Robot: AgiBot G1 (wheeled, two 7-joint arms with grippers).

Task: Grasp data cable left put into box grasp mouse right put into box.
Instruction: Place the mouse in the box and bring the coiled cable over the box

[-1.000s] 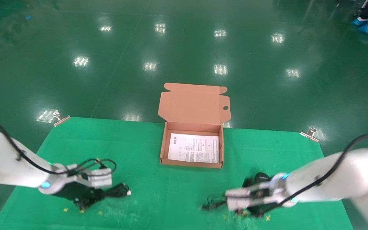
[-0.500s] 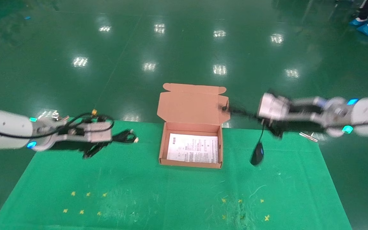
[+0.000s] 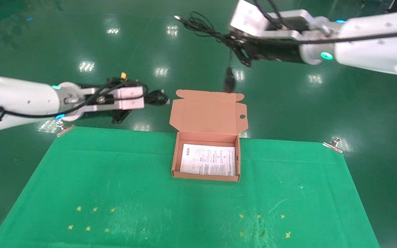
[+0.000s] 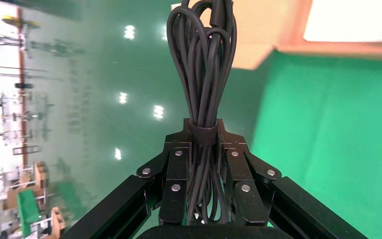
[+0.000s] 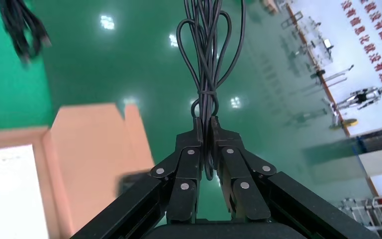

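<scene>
Right now both your arms are up in the air with loads. Your left gripper point(image 3: 142, 98) slants downward, just left of the box's lid, out past the far edge of the green mat point(image 3: 115, 179); its jaws are clamped on the data cable point(image 4: 202, 74) at the bundle's tie band, as the left wrist view shows, with loops sticking out forward toward the lid. In the head view the cable's point(image 3: 155, 98) end pokes out close to the lid's left edge. Your right gripper point(image 3: 241, 46) is much higher, above and behind the box, jaws pinched narrow on the mouse's tied cord point(image 5: 206, 59); the cord's point(image 3: 198, 24) loose coil and plug fan out to the left of the fingers. You've got the mouse point(image 3: 229, 80) dangling below that gripper on its cord, hanging in the air just over the lid's top edge, blurred. The box point(image 3: 205, 175) sits open at the mat's far middle, lid point(image 3: 209, 112) tilted back, white printed sheet point(image 3: 208, 160) flat on the bottom, nothing else inside. Binder clips point(image 3: 333, 144) hold the mat at its far corners. Small yellow marks point(image 3: 91, 218) dot the mat's near side.
</scene>
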